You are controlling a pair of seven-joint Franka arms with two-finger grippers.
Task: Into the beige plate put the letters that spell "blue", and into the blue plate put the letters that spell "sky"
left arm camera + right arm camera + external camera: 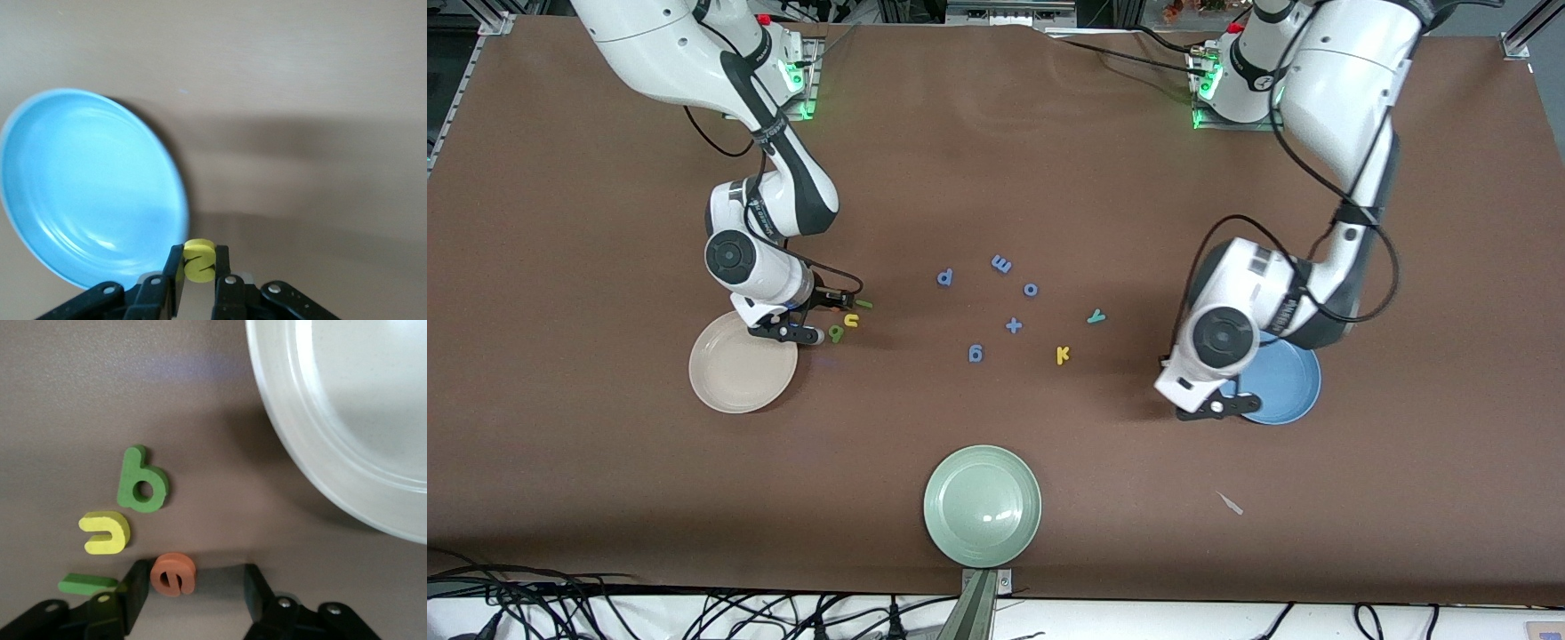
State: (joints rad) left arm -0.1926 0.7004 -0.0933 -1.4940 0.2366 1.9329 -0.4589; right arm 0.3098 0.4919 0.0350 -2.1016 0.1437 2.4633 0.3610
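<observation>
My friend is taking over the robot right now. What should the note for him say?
Left gripper: shut on the yellow s, beside the blue plate.
Right gripper: open around the orange e, next to the beige plate.
On the table: b, u, l beside the e; k and y mid-table.
Done: nothing is in either plate yet.
Left: all the letters.

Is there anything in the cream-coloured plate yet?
Empty: the beige plate shows only bare surface; the b, u and e lie beside it.
</observation>
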